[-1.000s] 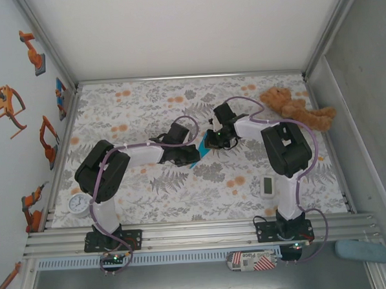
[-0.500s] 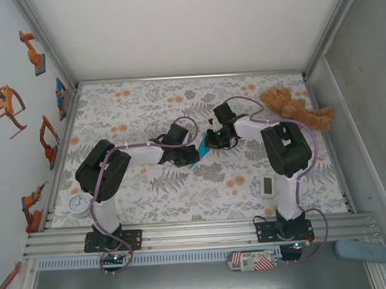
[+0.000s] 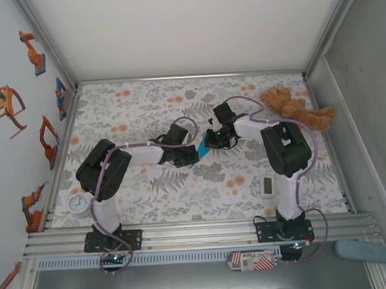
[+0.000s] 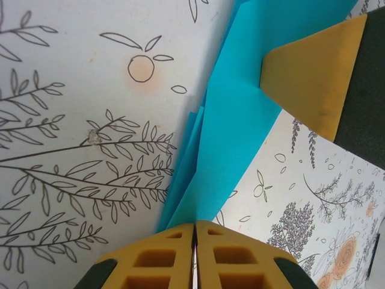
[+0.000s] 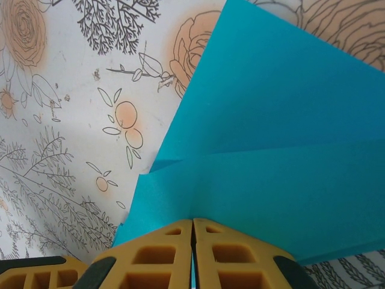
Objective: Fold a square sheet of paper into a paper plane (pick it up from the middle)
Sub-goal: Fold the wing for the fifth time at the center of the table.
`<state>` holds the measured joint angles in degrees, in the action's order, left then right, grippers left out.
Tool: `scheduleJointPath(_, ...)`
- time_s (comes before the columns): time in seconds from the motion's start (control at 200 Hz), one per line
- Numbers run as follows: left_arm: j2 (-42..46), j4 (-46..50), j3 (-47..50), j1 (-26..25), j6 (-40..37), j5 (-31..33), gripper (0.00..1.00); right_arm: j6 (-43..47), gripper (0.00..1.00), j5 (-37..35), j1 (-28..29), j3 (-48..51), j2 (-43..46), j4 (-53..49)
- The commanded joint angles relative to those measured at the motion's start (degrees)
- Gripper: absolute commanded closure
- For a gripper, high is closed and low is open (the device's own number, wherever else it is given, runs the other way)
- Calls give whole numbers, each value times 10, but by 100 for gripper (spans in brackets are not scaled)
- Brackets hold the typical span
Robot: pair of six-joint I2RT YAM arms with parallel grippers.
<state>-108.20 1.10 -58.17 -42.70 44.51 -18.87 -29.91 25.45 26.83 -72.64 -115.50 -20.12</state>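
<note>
A: The overhead picture is bright and even. The light looks diffuse and seems to come from above the bench, with only faint, soft shadows close under the arms.

B: Beyond the bench, the white wall is nearly washed out.

A: Both wrist pictures are crisp. The printed leaves beside the folded blue paper are sharp.

B: The paper shows no glare, only slight shading along its creases.

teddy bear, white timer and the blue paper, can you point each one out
teddy bear (image 3: 298,110): top external view, on its torso.
white timer (image 3: 268,186): top external view, middle of its face.
blue paper (image 5: 283,114): right wrist view, on the upper folded flap.
</note>
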Motion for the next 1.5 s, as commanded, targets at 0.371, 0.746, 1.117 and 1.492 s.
scheduleJointPath(0.371,-23,18,9,5,8,-12,93,12,92,38,15,25,71,14)
scheduleJointPath(0.746,-23,20,6,6,9,-15,93,5,94,30,31,29,27,28)
scheduleJointPath(1.117,4,31,-1,6,6,-14,92,11,95,-17,25,52,-4,27)
scheduleJointPath(1.492,-10,13,-47,3,10,-23,89,10,95,-35,24,71,-9,38)
